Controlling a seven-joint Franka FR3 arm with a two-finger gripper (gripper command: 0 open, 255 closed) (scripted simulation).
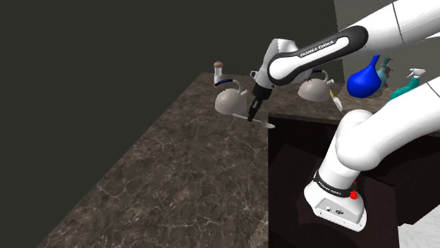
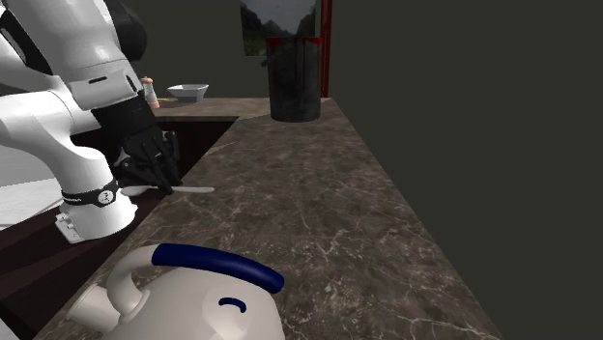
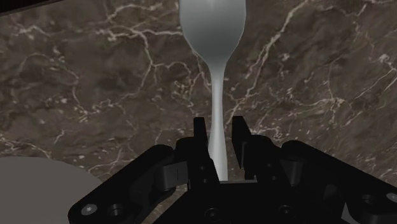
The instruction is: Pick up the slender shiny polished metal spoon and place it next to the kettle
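**Clasped and carried, not yet set down**

Jaws shut narrow on the stem of the slender shiny grey metal spoon (image 3: pixel 215 89), bowl pointing away. Held low over the dark marbled stone surface (image 1: pixel 176 183), near the round white kettle with a dark blue handle (image 1: pixel 230 101). Looked like the carrying step. Needed next: lowering flat just beside the kettle, then opening.

Light is dim and even. The white arm (image 1: pixel 367 134) catches most of it; the counter (image 1: pixel 183 183) and wall (image 1: pixel 106 56) look dark
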